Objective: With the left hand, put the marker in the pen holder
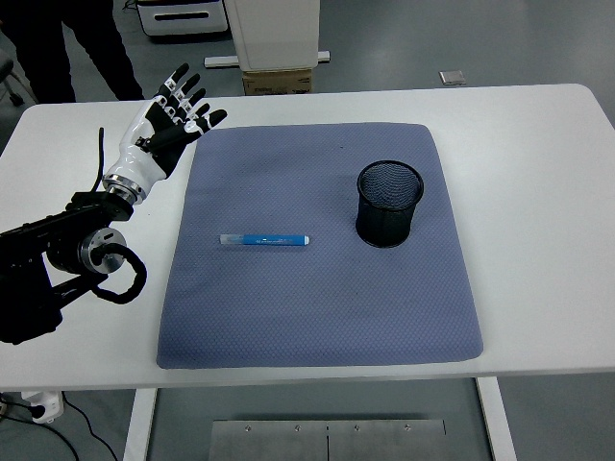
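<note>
- The left hand (165, 123) hangs over the far left part of the white table (538, 173), fingers (183, 86) spread wide, holding nothing.
- The blue marker (264, 239) lies flat on the blue mat (317, 317), well apart from the fingertips, nearer to the robot and to their right.
- The black mesh pen holder (389, 203) stands upright on the mat, further right of the marker.
- The left arm is cut off at the picture's left edge.
- At the top left, a person's dark legs (86, 43) are only partly visible.
</note>
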Tool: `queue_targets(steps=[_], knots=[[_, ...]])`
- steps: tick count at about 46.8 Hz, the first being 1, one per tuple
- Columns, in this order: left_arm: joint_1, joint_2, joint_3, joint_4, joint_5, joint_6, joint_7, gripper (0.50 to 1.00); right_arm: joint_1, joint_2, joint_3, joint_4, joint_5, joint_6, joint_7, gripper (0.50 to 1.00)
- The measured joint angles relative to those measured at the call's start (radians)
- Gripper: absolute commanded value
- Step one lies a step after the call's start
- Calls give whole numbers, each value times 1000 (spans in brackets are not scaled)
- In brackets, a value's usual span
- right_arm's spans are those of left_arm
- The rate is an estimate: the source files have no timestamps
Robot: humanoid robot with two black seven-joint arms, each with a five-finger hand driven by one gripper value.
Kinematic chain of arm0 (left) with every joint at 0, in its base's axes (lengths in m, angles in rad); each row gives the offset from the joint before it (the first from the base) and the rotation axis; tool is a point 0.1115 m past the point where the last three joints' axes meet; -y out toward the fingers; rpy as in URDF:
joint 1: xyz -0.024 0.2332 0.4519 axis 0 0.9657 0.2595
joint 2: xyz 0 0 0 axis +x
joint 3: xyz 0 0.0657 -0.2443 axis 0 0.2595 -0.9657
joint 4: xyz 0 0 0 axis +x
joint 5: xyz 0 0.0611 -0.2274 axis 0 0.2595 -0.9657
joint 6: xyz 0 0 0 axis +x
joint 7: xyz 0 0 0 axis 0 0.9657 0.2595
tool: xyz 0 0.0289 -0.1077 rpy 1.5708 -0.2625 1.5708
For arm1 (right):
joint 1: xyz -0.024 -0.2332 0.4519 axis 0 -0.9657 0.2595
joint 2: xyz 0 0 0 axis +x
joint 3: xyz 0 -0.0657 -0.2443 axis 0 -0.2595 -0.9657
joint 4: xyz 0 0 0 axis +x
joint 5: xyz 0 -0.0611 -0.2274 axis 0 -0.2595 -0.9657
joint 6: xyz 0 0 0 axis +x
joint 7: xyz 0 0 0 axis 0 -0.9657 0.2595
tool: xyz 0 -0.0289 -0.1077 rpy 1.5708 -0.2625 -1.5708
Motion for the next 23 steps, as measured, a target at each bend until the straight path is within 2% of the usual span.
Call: queue_targets(steps=[23], knots=[[-25,2,47,-1,0,0,0,1000,0,0,0,0,0,0,1,1000]])
